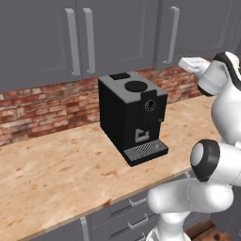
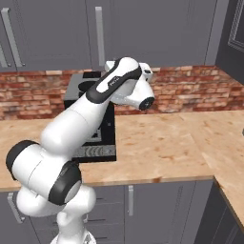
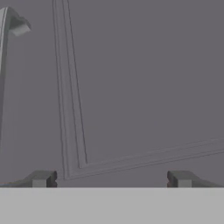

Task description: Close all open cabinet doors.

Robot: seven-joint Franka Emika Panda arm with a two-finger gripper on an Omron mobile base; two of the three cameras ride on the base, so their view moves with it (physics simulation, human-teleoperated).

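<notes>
Slate-grey upper cabinet doors (image 1: 120, 33) with long silver bar handles (image 1: 89, 40) hang in a row above the brick backsplash, and they look flush with each other. In the hand view one door face (image 3: 140, 87) is close in front of my gripper (image 3: 111, 179), showing the lower corner of its recessed panel and the end of a silver handle (image 3: 17, 27) at the top left. My gripper is open, its fingertips (image 3: 41, 178) wide apart with nothing between them. The white hand (image 1: 190, 63) is raised near the right door's lower edge. Another panelled door (image 2: 234, 28) stands at an angle at the far right.
A black coffee machine (image 1: 134, 117) stands on the wooden counter (image 1: 56, 174) below the doors, left of my hand. The counter turns a corner at the right (image 2: 228, 143). Under-counter drawers and doors (image 1: 132, 212) with short handles run below its front edge.
</notes>
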